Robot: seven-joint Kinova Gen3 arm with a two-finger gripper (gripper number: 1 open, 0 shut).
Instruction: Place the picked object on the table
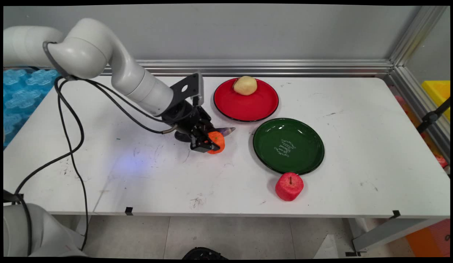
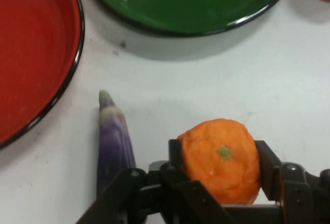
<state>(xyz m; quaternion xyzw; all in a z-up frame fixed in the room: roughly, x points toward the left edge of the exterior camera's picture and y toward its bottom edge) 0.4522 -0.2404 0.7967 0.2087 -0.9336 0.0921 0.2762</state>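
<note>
Your black two-finger gripper [image 2: 223, 170] is clenched on the round orange fruit [image 2: 221, 159], low over the white table [image 1: 138, 182]; a purple eggplant [image 2: 112, 141] lies just beside it; beyond sit the empty green plate [image 1: 288, 146], and farther, the red plate [image 1: 244, 104] bearing a yellowish fruit [image 1: 245, 85].

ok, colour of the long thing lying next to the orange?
Purple, paling to a greenish-white tip: an eggplant beside the orange in the gripper. Hand view shows it best.
</note>
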